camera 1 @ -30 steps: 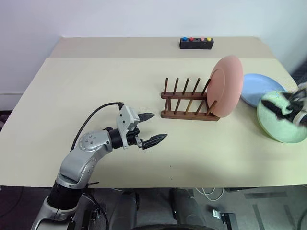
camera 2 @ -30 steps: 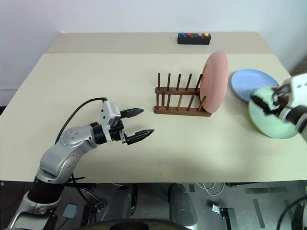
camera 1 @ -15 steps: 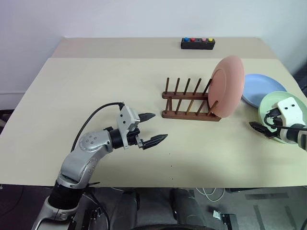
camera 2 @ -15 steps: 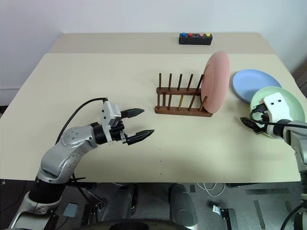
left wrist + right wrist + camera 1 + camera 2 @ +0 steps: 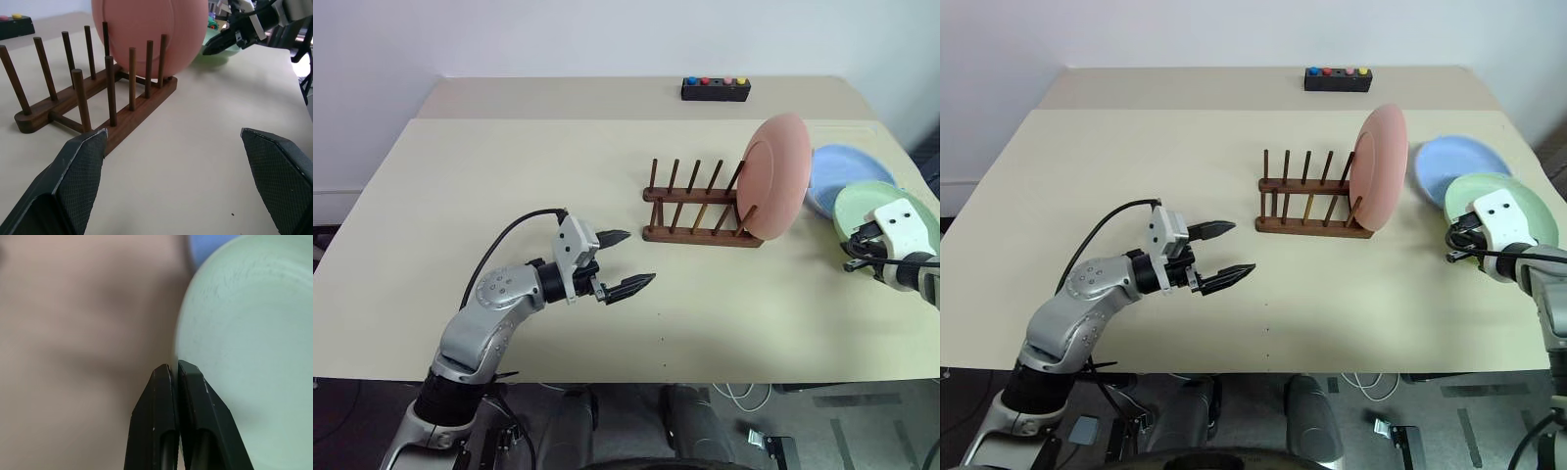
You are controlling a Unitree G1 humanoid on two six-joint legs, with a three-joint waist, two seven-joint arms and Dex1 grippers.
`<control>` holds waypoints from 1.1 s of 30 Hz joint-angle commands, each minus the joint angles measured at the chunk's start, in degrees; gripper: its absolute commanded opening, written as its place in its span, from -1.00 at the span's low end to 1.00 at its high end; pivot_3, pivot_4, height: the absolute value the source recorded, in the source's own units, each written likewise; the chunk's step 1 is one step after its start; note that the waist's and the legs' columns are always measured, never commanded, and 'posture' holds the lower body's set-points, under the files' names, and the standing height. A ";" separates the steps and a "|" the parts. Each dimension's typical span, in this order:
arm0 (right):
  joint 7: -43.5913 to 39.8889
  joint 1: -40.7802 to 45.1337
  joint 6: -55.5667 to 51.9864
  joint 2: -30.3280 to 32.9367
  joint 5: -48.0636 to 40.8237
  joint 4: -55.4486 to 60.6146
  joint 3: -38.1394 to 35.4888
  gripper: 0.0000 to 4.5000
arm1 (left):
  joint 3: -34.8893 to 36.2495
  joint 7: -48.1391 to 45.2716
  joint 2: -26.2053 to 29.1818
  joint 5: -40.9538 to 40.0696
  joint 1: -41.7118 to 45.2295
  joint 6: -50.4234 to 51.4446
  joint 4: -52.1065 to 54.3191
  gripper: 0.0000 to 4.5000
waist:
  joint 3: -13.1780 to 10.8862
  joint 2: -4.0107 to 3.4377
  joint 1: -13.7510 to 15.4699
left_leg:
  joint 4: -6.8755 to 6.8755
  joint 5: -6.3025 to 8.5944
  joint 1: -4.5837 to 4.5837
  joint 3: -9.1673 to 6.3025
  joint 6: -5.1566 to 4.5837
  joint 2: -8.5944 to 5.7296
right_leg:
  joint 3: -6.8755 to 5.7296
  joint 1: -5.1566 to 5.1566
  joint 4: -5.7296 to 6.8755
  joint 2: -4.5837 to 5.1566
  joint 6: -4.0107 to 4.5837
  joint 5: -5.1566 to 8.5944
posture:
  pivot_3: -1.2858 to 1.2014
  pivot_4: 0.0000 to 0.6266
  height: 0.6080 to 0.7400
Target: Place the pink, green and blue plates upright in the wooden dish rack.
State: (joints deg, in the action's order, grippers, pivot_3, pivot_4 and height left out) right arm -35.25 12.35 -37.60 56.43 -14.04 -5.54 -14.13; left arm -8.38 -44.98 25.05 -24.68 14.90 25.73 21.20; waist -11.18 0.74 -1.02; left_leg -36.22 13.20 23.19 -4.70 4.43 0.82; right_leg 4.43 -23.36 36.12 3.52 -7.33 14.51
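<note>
The pink plate (image 5: 777, 175) stands upright in the end slot of the rack (image 5: 697, 209), the end nearest the right gripper (image 5: 1452, 248); the other slots hold nothing. The step in hand looks to be the pick-up of the green plate (image 5: 1520, 208). The right jaws are clenched at its near rim, and the wrist view shows them pressed together at that edge, so I judge they pinch the rim, though I cannot tell how firm the grasp is. The green plate lies just beyond these jaws and overlaps the blue plate (image 5: 1455, 161), which lies on the counter (image 5: 509, 176) further behind. Next the plate must be lifted, turned on edge and carried to a free slot beside the pink one. The left gripper (image 5: 622, 262) hovers over the counter with jaws wide and released, pointing at the rack, well apart from it.
</note>
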 commanded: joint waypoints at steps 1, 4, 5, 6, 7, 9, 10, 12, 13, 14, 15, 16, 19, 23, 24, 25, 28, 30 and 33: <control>1.83 4.10 -1.38 2.09 0.67 4.25 -3.22 -0.99 | 0.01 -0.40 -0.06 -0.09 0.67 -1.12 0.93 1.00 | 0.00 -0.01 -0.10 | 0.00 0.00 0.00 0.00 0.00 0.00 | 0.00 0.00 0.00 0.00 0.01 0.00 | 0.03 -0.52 0.85; 2.74 8.98 -0.08 2.65 1.24 5.68 -3.44 -0.99 | -0.12 -0.47 -0.25 0.06 0.88 -1.17 0.71 1.00 | -0.02 -0.06 -0.21 | 0.02 0.00 0.00 0.00 0.00 0.00 | 0.00 -0.02 0.01 0.00 0.00 0.00 | 0.03 -0.52 0.85; 4.39 13.28 5.43 2.35 2.34 4.96 -3.54 -0.99 | -0.14 -0.46 -0.30 0.13 0.93 -1.21 0.64 1.00 | -0.01 -0.06 -0.05 | 0.02 0.00 0.00 0.00 0.00 0.00 | 0.00 -0.02 0.01 0.00 0.00 0.00 | 0.03 -0.52 0.85; 5.43 17.24 10.25 1.66 2.66 4.59 -3.80 -0.99 | -0.12 -0.48 -0.35 0.17 0.95 -1.24 0.58 1.00 | -0.11 -0.21 -0.02 | 0.05 0.00 0.00 -0.01 0.00 0.00 | -0.02 -0.02 0.01 0.00 -0.02 0.00 | 0.03 -0.52 0.85; 6.28 20.58 14.73 0.88 3.03 4.22 -3.93 -0.99 | -0.15 -0.49 -0.42 0.22 0.98 -1.29 0.50 1.00 | -0.18 -0.44 -0.26 | -0.02 0.00 0.09 0.04 0.00 -0.03 | 0.02 -0.08 -0.01 0.04 -0.03 -0.01 | 0.03 -0.52 0.85; 7.10 25.31 21.27 -1.40 2.47 3.93 -4.32 -0.99 | -0.18 -0.48 -0.50 0.31 1.05 -1.38 0.39 1.00 | -0.16 -0.51 -0.42 | 0.00 0.00 0.07 0.19 0.00 -0.06 | 0.16 -0.14 0.00 0.06 -0.16 -0.09 | 0.03 -0.52 0.85; 6.54 27.15 23.28 -2.98 0.88 4.81 -4.60 -0.99 | -0.18 -0.42 -0.55 0.36 1.06 -1.43 0.39 1.00 | -0.16 -0.48 -0.38 | 0.05 0.00 0.03 0.16 0.00 -0.02 | 0.14 -0.14 0.01 0.02 -0.21 -0.11 | 0.03 -0.52 0.85; 4.62 29.24 25.15 -5.56 -2.40 7.02 -5.02 -0.99 | -0.16 -0.33 -0.58 0.39 1.03 -1.48 0.41 1.00 | -0.13 -0.41 -0.29 | 0.14 0.00 0.03 0.03 0.00 0.02 | 0.04 -0.13 0.01 -0.04 -0.23 -0.11 | 0.03 -0.52 0.85; 2.37 30.03 24.70 -7.51 -6.71 10.30 -5.17 -0.99 | -0.15 -0.28 -0.58 0.42 0.95 -1.51 0.44 1.00 | -0.12 -0.39 -0.16 | 0.14 0.01 0.04 0.00 -0.01 0.02 | 0.01 -0.12 0.01 -0.04 -0.24 -0.11 | 0.03 -0.52 0.85; 0.82 30.45 24.26 -8.81 -9.66 12.57 -5.31 -0.99 | -0.14 -0.24 -0.58 0.44 0.90 -1.53 0.46 1.00 | -0.13 -0.39 -0.15 | 0.13 0.01 0.06 -0.02 -0.02 0.02 | 0.00 -0.11 0.00 -0.03 -0.24 -0.11 | 0.03 -0.52 0.85; -1.50 30.23 20.16 -10.36 -16.92 16.68 -5.71 -0.99 | -0.09 -0.20 -0.54 0.44 0.79 -1.55 0.53 1.00 | -0.13 -0.39 -0.15 | 0.09 0.01 0.08 -0.02 -0.03 0.01 | 0.01 -0.10 0.00 0.00 -0.25 -0.12 | 0.03 -0.52 0.85; -4.05 29.19 16.28 -11.19 -23.92 20.79 -5.86 -0.99 | -0.04 -0.16 -0.49 0.43 0.67 -1.57 0.62 1.00 | -0.14 -0.41 -0.08 | 0.07 0.01 0.10 -0.01 -0.02 0.01 | 0.01 -0.10 0.00 0.01 -0.25 -0.13 | 0.03 -0.52 0.85; -4.17 27.75 6.53 -13.59 -40.62 28.16 -6.34 -0.99 | 0.06 0.01 -0.43 0.39 0.44 -1.55 0.82 1.00 | -0.14 -0.41 0.20 | 0.05 0.02 0.11 -0.07 -0.03 0.01 | -0.03 -0.09 0.03 0.01 -0.24 -0.12 | 0.03 -0.52 0.85; 0.38 27.24 -0.97 -15.55 -56.89 30.88 -6.95 -0.99 | -0.05 0.07 -0.44 0.47 0.42 -1.62 0.75 1.00 | -0.14 -0.40 0.21 | -0.01 0.02 0.10 -0.08 -0.03 0.01 | -0.04 -0.05 0.03 0.01 -0.18 -0.10 | 0.03 -0.52 0.85; 1.63 26.74 -2.35 -16.18 -60.79 30.94 -6.84 -0.99 | -0.04 0.11 -0.45 0.48 0.42 -1.64 0.77 1.00 | -0.13 -0.40 0.18 | -0.03 0.02 0.10 -0.08 -0.03 0.01 | -0.04 -0.04 0.03 0.01 -0.03 -0.03 | 0.03 -0.52 0.85; 2.65 26.40 -3.20 -16.45 -63.23 30.94 -6.81 -0.99 | -0.02 0.15 -0.46 0.48 0.41 -1.65 0.79 1.00 | -0.13 -0.40 0.19 | -0.03 0.02 0.10 -0.08 -0.04 0.01 | -0.03 -0.04 0.03 0.00 0.01 -0.02 | 0.03 -0.52 0.85; 6.73 24.49 -4.04 -17.93 -65.18 28.60 -6.84 -0.99 | 0.02 0.23 -0.42 0.40 0.22 -1.54 1.05 1.00 | -0.13 -0.40 0.15 | -0.03 0.02 0.10 -0.07 -0.04 0.01 | -0.03 -0.05 0.04 0.00 0.01 -0.02 | 0.03 -0.52 0.85; 10.06 23.41 -4.62 -19.11 -67.74 25.62 -7.49 -0.99 | 0.01 0.26 -0.42 0.41 0.18 -1.54 1.06 1.00 | -0.13 -0.39 0.13 | -0.02 0.02 0.10 -0.07 -0.04 0.01 | -0.03 -0.05 0.03 0.00 0.00 -0.02 | 0.03 -0.52 0.85; 12.91 22.33 -4.94 -19.87 -68.40 23.16 -7.82 -0.99 | 0.00 0.23 -0.40 0.39 0.16 -1.55 1.05 1.00 | -0.13 -0.39 0.16 | -0.02 0.01 0.10 -0.07 -0.04 0.00 | -0.03 -0.05 0.04 0.00 0.00 -0.03 | 0.03 -0.52 0.85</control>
State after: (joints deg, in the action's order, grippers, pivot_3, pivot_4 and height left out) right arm -23.49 34.22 -43.07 36.79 -81.21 17.37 -19.74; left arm -8.75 -44.82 24.63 -24.25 15.30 25.43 20.38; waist -11.31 0.34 -0.86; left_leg -36.24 13.21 23.29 -4.77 4.39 0.82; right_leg 4.40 -23.42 36.15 3.52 -7.34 14.48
